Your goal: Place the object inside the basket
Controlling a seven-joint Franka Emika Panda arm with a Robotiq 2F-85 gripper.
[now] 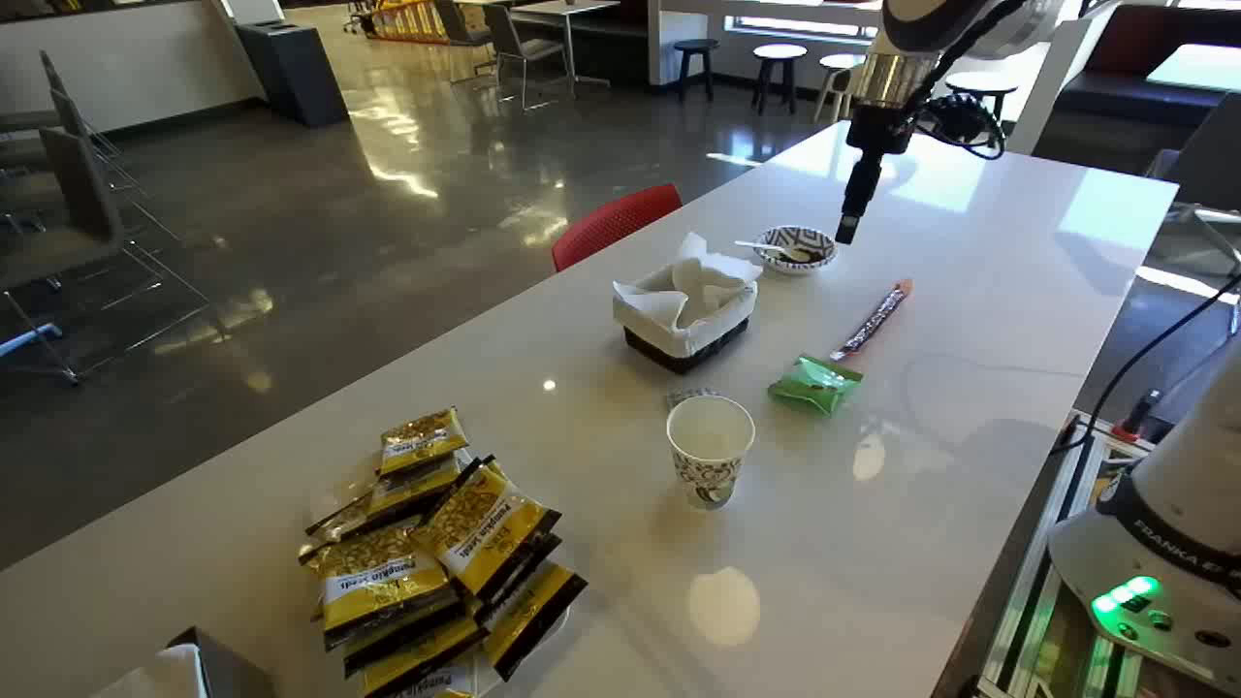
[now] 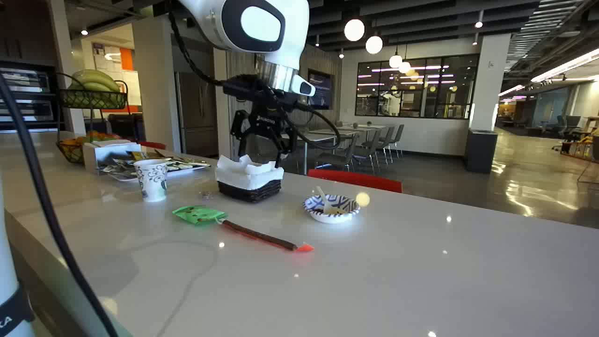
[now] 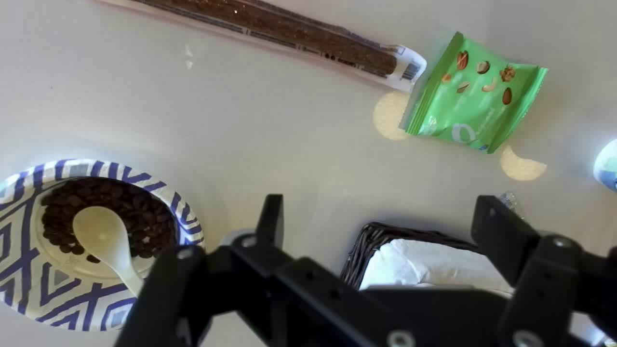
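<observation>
Currently: stick (image 2: 259,235) outside basket (image 2: 248,193)

The gripper (image 3: 381,214) is raised above the table (image 1: 873,572), its jaws spread. The stick lies on the table, apart from the basket. The packet (image 1: 816,385) lies near the basket, on the same side. Bowl (image 3: 72,301) and cup (image 1: 710,467) flank the basket.
</observation>
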